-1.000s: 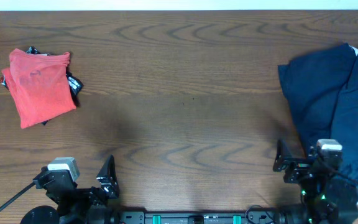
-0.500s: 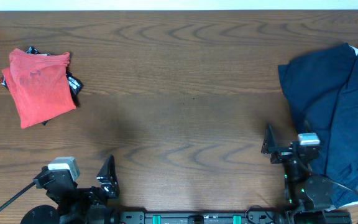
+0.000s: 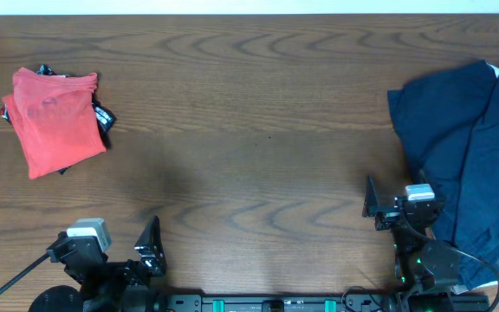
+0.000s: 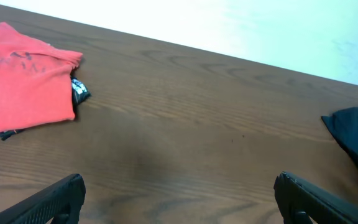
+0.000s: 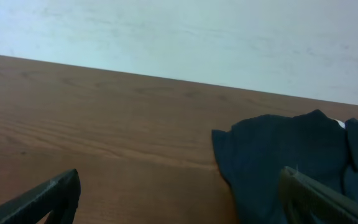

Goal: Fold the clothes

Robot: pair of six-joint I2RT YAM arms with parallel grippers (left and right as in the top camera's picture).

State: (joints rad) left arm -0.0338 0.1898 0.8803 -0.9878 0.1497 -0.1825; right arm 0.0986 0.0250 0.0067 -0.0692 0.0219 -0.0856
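A folded coral-red T-shirt lies at the table's far left, with a black printed garment peeking out from under its right edge. A pile of navy blue clothes lies spread and unfolded at the right edge. My left gripper sits open at the front left, nothing between its fingers, well short of the red shirt. My right gripper stands open at the navy pile's left edge, its right finger over the cloth and its left finger over bare wood.
The brown wooden table stretches between the two piles. A pale wall rises behind the far edge. The arm bases and cables line the front edge.
The right arm has moved left and slightly away from the front edge, to the left border of the navy pile. The left arm and all the clothes are unmoved.
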